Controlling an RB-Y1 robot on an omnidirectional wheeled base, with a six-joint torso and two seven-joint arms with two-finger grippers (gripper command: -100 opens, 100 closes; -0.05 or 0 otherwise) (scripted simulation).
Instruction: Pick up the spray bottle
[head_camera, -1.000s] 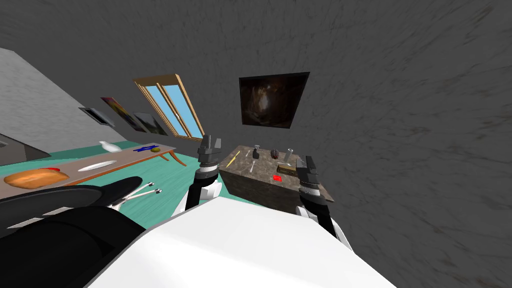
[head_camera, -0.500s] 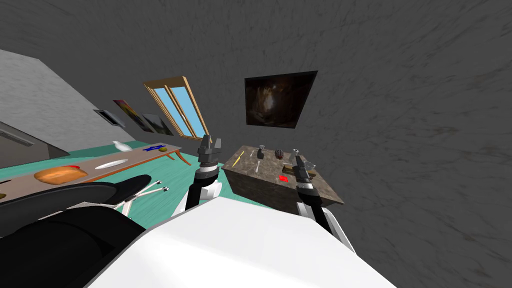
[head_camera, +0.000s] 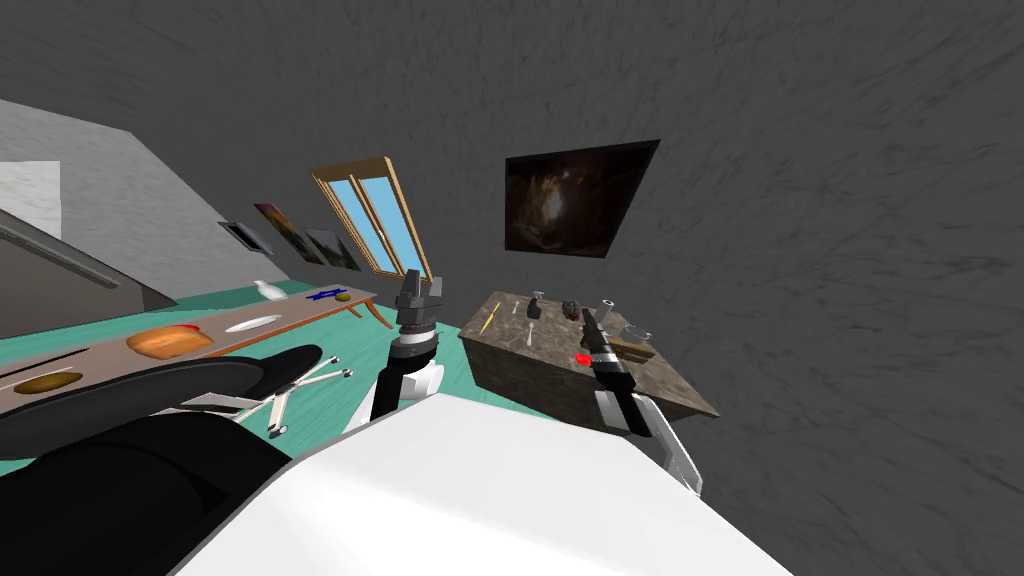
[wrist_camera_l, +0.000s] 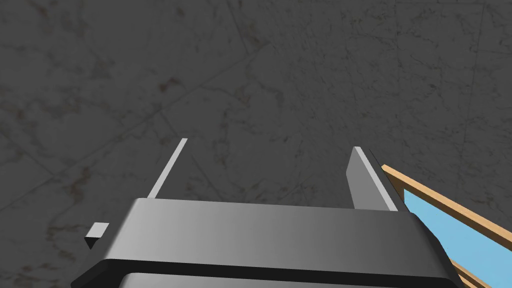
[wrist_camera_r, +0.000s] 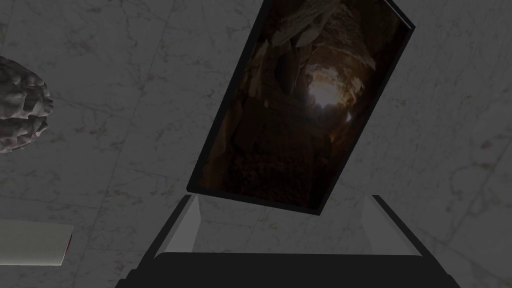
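Note:
The spray bottle (head_camera: 535, 306), small and dark with a grey head, stands upright near the far edge of a low brown stone-patterned table (head_camera: 520, 370). My right gripper (head_camera: 587, 320) reaches over the table's right part, to the right of the bottle and apart from it. In the right wrist view its fingers (wrist_camera_r: 186, 225) stand open with nothing between them, pointing at the wall. My left gripper (head_camera: 418, 288) is held up left of the table, over the green floor; its fingers (wrist_camera_l: 367, 180) are open and empty.
On the table lie a yellow pencil (head_camera: 489, 318), a spoon (head_camera: 529, 333), a lumpy dark ball (head_camera: 571, 308), a grey cup (head_camera: 606, 308), a glass bowl (head_camera: 637, 333) and a red item (head_camera: 583, 358). A black office chair (head_camera: 230, 375) and a long wooden table (head_camera: 200, 335) stand left.
My right arm has stretched forward over the table, past the red item. The whole head picture has shifted, so I have moved; the left arm holds its pose.

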